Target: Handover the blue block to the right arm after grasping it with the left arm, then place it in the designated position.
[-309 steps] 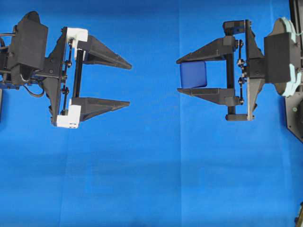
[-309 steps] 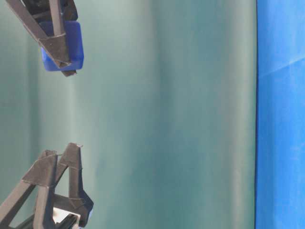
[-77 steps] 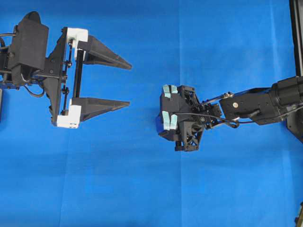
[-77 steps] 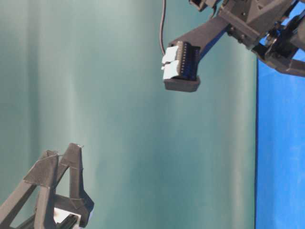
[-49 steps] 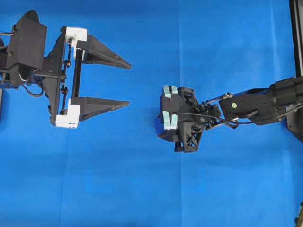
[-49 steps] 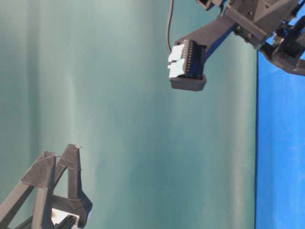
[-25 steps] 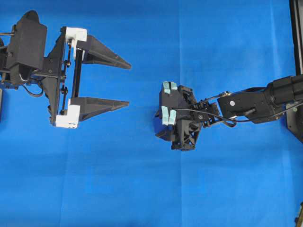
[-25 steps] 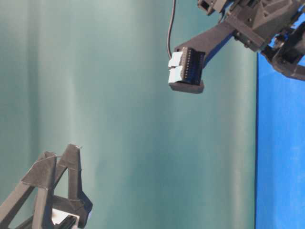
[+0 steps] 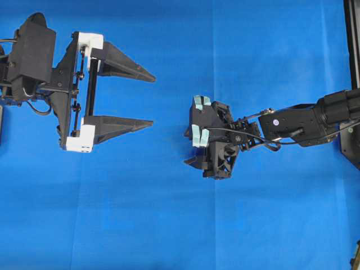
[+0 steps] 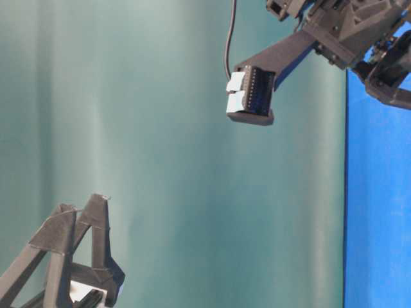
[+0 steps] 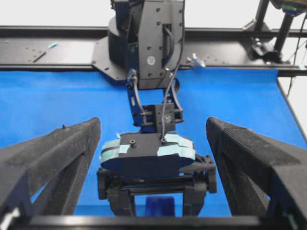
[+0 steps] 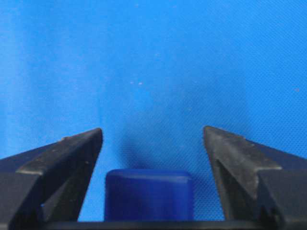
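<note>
1. My right end effector [image 9: 191, 147] points down at the blue cloth [image 9: 169, 225] near the middle of the overhead view, its arm [image 9: 304, 121] reaching in from 3 o'clock.
2. Its fingers [image 12: 62, 163] stand apart. In my right wrist view the blue block [image 12: 148, 194] sits on the cloth between them, with a strip of cloth showing on each side, so neither finger touches it.
3. From overhead the block is hidden beneath that end effector; in the left wrist view only its top [image 11: 160, 206] peeks out below the teal-patched housing.
4. My left end effector [image 9: 153, 98] waits at 9 o'clock of the overhead view, level, fingers spread wide and holding nothing, tips aimed toward 3 o'clock.
5. Bare cloth separates the left fingertips from the right end effector; the two are well apart.
6. Open cloth runs from 5 to 8 o'clock and across 12 o'clock of the overhead view.
7. A black frame rail [image 9: 351, 45] edges the cloth at 3 o'clock, and in the left wrist view a black rail [image 11: 57, 48] bounds the far edge behind the right arm's base.
</note>
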Controlling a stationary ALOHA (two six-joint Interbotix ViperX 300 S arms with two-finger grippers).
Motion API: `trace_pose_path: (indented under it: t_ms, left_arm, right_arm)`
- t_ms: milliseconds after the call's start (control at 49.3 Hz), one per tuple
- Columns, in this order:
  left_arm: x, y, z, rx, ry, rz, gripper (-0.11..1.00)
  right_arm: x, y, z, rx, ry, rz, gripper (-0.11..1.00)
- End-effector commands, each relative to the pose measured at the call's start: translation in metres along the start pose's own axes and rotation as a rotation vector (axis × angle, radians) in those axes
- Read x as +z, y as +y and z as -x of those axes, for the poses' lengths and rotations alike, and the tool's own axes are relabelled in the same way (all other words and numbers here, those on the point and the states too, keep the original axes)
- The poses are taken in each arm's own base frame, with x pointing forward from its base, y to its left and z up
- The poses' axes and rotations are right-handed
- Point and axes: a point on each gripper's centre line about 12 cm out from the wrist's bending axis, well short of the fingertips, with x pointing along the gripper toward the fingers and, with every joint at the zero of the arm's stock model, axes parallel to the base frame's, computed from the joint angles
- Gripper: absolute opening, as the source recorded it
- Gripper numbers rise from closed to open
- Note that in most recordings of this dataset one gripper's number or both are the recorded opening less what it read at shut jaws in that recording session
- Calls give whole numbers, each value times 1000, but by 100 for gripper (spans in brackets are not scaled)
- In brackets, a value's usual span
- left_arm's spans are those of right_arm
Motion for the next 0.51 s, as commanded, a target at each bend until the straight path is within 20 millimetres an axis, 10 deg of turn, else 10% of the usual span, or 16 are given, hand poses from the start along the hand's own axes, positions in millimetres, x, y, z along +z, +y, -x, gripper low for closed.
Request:
trace_pose_path:
  t_ms: [0,487]
  left_arm:
    - [13,0,4,-1,-38,0,93]
    - [13,0,4,-1,-38,0,93]
  right_arm:
    - [14,5,6,15,-43,1,82]
    - [50,11,73,-45,-96,19,82]
